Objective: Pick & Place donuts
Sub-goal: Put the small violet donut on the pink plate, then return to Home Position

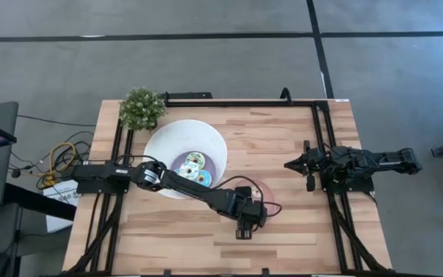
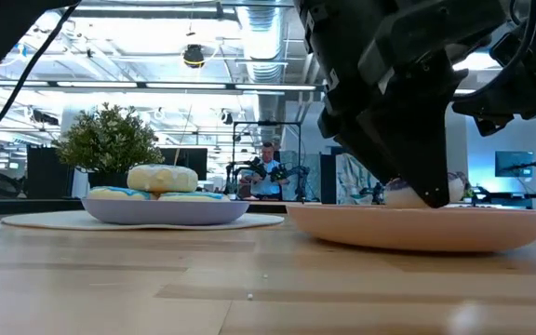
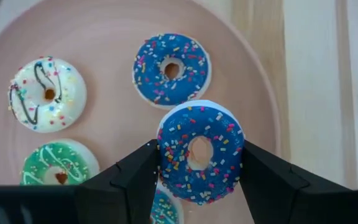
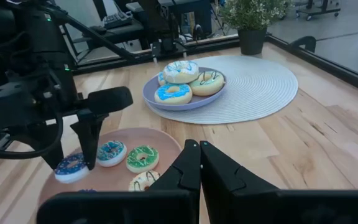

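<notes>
- Left wrist view: left gripper (image 3: 199, 168) pinching a dark blue sprinkled donut (image 3: 200, 152) by its two sides, fingers (image 3: 138, 177) spread only as wide as the ring, holding it over the pink plate (image 3: 117, 28).
- Lying on that plate: a second blue sprinkled donut (image 3: 171, 70), a white donut with dark drizzle (image 3: 46, 94), a green-iced donut (image 3: 58, 163), plus part of another one under the gripper, mostly hidden.
- High view: reaching from the table's left side across the white mat (image 1: 168, 138) toward the table's middle, gripper (image 1: 246, 223) hanging over the plate just right of the mat.
- Right wrist view: sitting on the mat's lilac plate (image 4: 194, 102), a heap of more donuts (image 4: 184, 81), iced blue and cream.
- Right gripper (image 4: 200, 163) waiting at the table's right edge, fingertips pressed together, holding nothing.
- Standing at the far left corner, a small potted plant (image 1: 141, 108).
</notes>
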Robot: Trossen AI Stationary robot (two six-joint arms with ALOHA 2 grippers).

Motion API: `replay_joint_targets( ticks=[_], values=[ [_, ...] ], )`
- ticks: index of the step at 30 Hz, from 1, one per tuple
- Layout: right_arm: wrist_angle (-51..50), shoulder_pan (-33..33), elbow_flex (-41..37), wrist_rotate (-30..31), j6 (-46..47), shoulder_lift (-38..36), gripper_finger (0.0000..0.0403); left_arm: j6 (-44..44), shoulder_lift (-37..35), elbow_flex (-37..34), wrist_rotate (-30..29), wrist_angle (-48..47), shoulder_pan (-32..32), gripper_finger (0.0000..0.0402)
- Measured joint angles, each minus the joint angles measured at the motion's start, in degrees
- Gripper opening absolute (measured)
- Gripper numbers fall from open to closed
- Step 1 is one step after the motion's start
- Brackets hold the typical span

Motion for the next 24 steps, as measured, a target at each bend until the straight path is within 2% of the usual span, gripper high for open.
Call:
replay_joint_targets(
  ticks=[4, 15, 20, 24],
  values=[
    [0.00, 0.00, 0.00, 0.01, -0.01, 0.00, 0.0000, -0.06, 0.00, 0.00, 0.51, -0.14, 0.07, 0.0208],
    [0.00, 0.00, 0.00, -0.01, -0.01, 0.00, 0.0000, -0.05, 0.02, 0.00, 0.41, -0.39, 0.21, 0.0288],
    [0.00, 0.00, -0.01, 0.00, 0.00, 0.00, 0.0000, 1.13, -0.29, 0.29, 0.45, -1.14, 0.93, 0.0298],
    [0.00, 0.00, 0.00, 0.00, -0.01, 0.00, 0.0000, -3.07, -0.66, 5.60, 0.32, -5.63, 2.03, 0.0294]
  ],
)
